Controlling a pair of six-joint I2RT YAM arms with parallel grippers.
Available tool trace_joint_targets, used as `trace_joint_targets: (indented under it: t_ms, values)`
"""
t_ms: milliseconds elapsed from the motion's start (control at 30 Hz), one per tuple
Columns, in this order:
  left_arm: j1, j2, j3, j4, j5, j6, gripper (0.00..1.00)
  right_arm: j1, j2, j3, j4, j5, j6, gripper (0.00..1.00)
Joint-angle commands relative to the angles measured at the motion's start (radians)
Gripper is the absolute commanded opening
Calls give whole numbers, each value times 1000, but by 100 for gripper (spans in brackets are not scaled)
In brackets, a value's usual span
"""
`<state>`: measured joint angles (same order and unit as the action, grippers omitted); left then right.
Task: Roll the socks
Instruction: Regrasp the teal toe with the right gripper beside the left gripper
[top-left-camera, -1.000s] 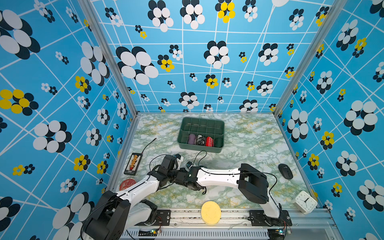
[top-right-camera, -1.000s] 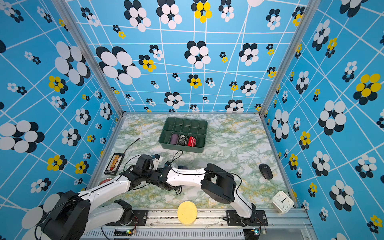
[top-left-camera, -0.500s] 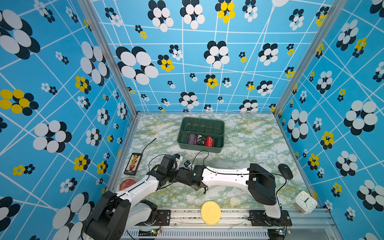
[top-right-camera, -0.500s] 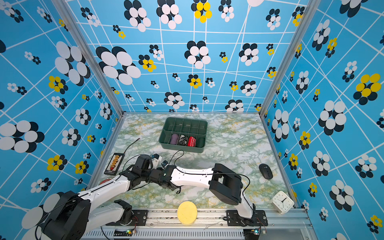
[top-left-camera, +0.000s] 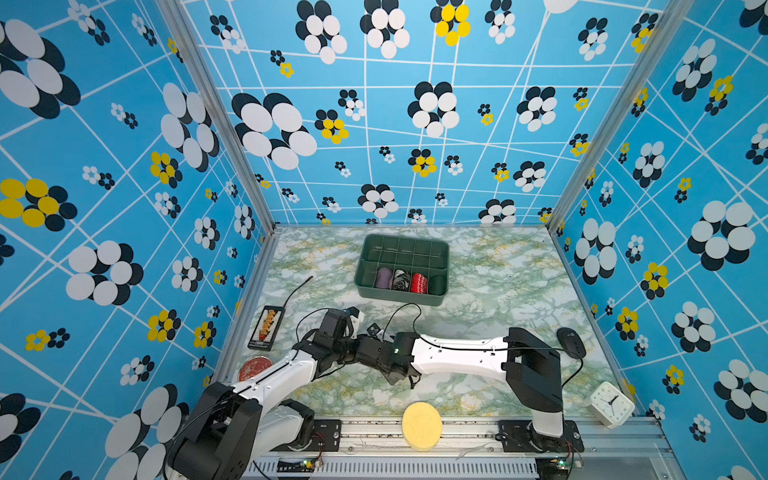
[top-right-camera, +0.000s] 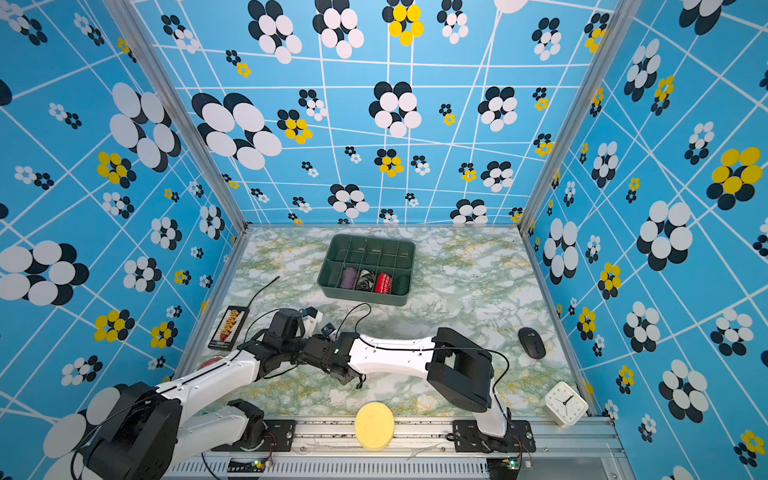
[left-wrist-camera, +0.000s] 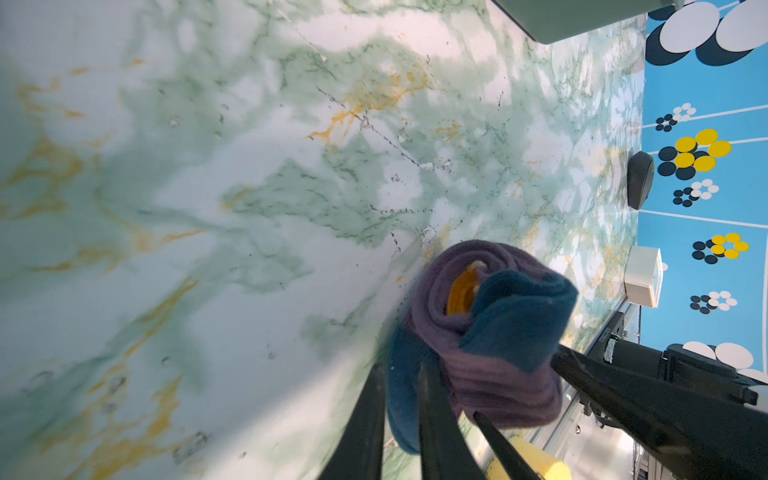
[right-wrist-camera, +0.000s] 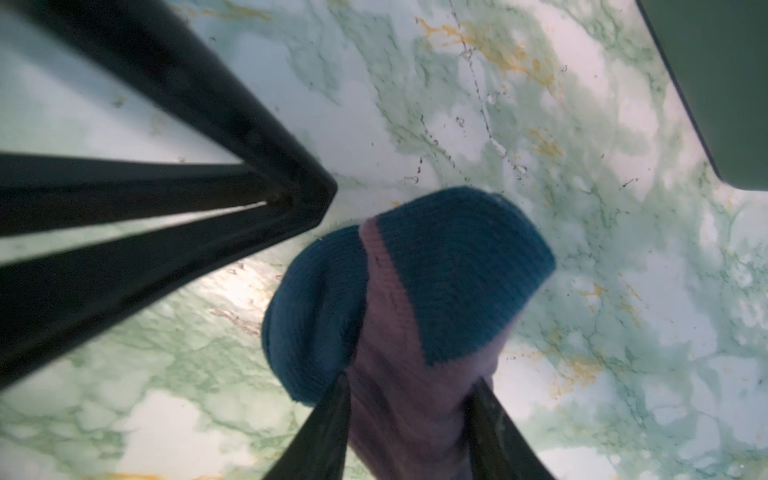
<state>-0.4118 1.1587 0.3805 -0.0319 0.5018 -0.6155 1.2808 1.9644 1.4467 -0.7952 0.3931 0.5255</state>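
The socks (left-wrist-camera: 490, 332) form a purple ribbed roll with an orange cuff at the core and dark blue toes, held just above the marble table. My left gripper (left-wrist-camera: 400, 368) is nearly shut and empty, close to a dark blue toe flap hanging beside the roll. My right gripper (right-wrist-camera: 410, 380) is shut on the purple body of the socks (right-wrist-camera: 415, 291), one finger on each side. In both top views the left arm (top-left-camera: 286, 374) and right arm (top-left-camera: 457, 353) meet at front left and hide the socks.
A green divided tray (top-left-camera: 399, 297) at mid-back holds a purple roll (top-left-camera: 383, 277), a black-and-white bundle (top-left-camera: 400, 279) and a red bundle (top-left-camera: 418, 282). A yellow disc (top-left-camera: 420, 424), black mouse (top-left-camera: 571, 341), white clock (top-left-camera: 611, 405), bead frame (top-left-camera: 268, 328) and red lid (top-left-camera: 254, 368) lie around.
The right arm's elbow has swung to the right and its gripper has crept left toward the left gripper. The left arm has hardly moved.
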Motion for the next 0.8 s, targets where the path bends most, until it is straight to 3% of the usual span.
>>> trace_joint_targets:
  t_ms: [0, 767]
  values:
    - [10, -11, -10, -22, 16, 20, 19, 6, -34, -22, 32, -34, -21, 47]
    - [25, -51, -16, -41, 8, 18, 19, 4, -59, -68, 139, -173, -47, 43]
